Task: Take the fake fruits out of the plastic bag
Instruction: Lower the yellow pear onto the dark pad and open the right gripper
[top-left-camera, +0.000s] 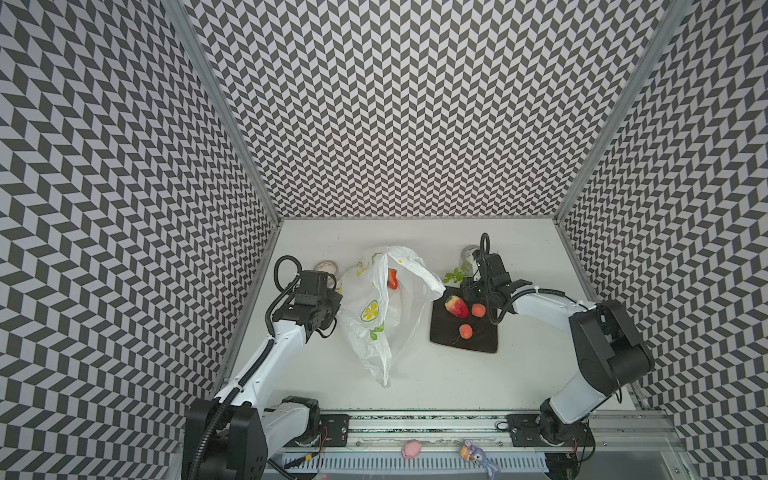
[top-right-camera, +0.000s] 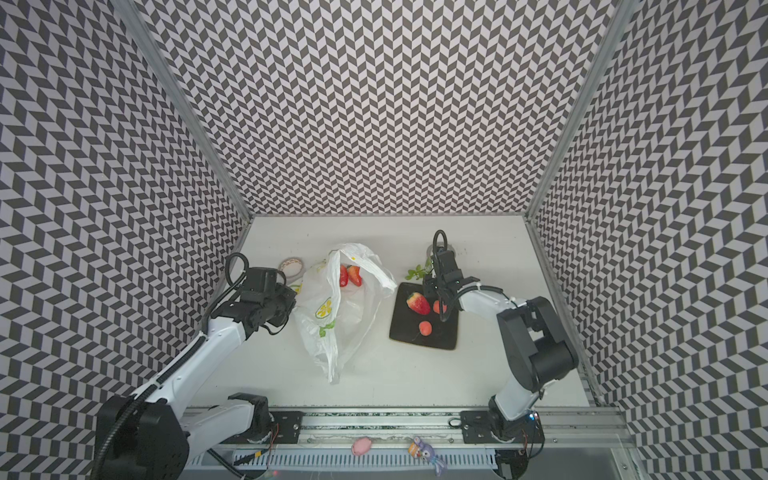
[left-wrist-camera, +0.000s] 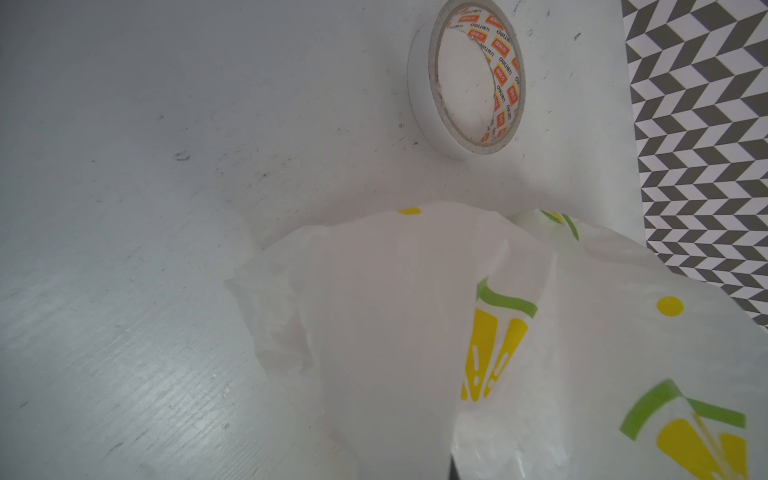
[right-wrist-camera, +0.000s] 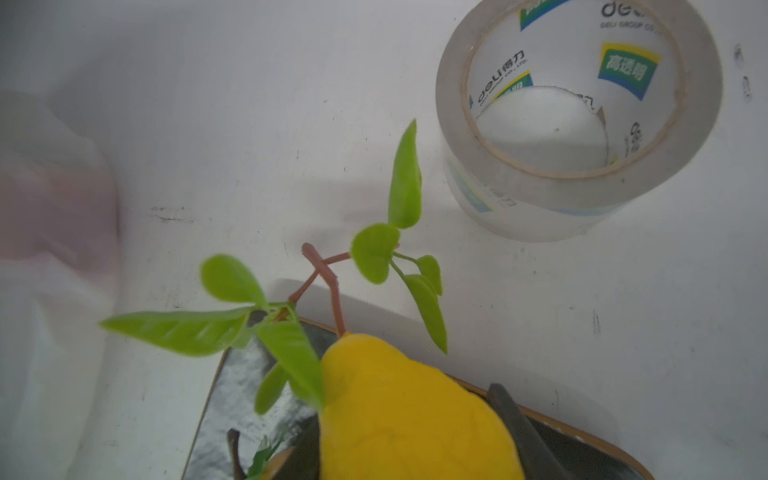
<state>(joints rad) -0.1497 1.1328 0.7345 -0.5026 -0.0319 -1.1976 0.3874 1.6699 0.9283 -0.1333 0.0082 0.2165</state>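
Note:
The plastic bag (top-left-camera: 374, 328) lies crumpled mid-table, its mouth towards the back. In a top view two red strawberries (top-right-camera: 349, 275) show inside that mouth. My left gripper (top-left-camera: 337, 300) is shut on the bag's left edge; in the left wrist view the bag (left-wrist-camera: 415, 311) hides the jaws. A strawberry (top-left-camera: 456, 306) and two pink-orange fruits (top-left-camera: 478, 309) (top-left-camera: 465, 331) lie on the dark tray (top-left-camera: 478, 340). My right gripper (top-left-camera: 467, 289) is shut on the yellow lemon (right-wrist-camera: 415, 415) over the tray's back corner, and the lemon's leaves (top-left-camera: 456, 275) stick out past the rim.
A white tape roll (top-left-camera: 326, 266) lies behind my left gripper. A clear tape roll (right-wrist-camera: 577, 116) stands just behind the tray. Two small toys (top-left-camera: 411, 450) (top-left-camera: 473, 451) sit on the front rail. Patterned walls close in the table's left, back and right.

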